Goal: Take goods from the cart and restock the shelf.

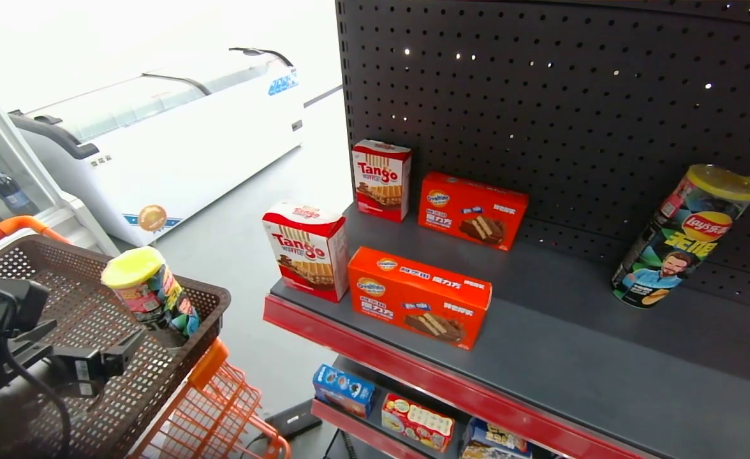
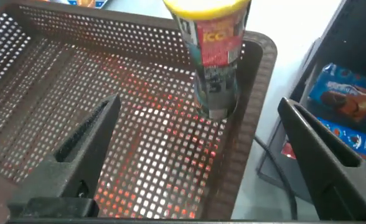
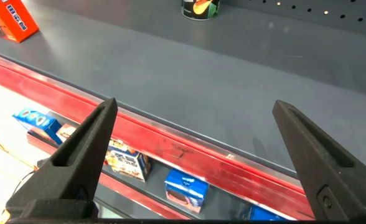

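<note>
- Over on the left, the left gripper [image 2: 198, 102] hangs above the brown mesh basket [image 2: 77, 37] of the orange cart [image 1: 209, 408], its jaws spread wide with nothing between them.
- Straight ahead of that gap stands the chip can [image 2: 217, 56], yellow lid up, in the basket's far corner against the wall, and neither finger touches it.
- Beneath the jaws there is only perforated basket floor, with the cart's orange showing through.
- Past the basket, well beyond the left jaws, sits a white chest freezer [image 1: 177, 134].
- Moving right, the shelf [image 1: 573, 331] carries two red-and-white wafer boxes [image 1: 308, 252], one at the front corner and one at the back.
- Just beside them are two orange boxes [image 1: 419, 296], again one in front and one behind.
- All four boxes lie between the two grippers, nearer the left one.
- Now the right gripper [image 3: 195, 104]: jaws spread wide, holding nothing, hovering over the shelf's red front edge [image 3: 189, 140].
- Ahead of its gap is bare grey deck, and far across it, against the pegboard, a second chip can [image 1: 684, 236] stands well apart from the jaws.
- A corner of the front orange box shows off to one side of the right jaws.
- Below the jaws, on the lower shelf, sit blue packs [image 3: 186, 190] and a small printed box [image 3: 124, 158].
</note>
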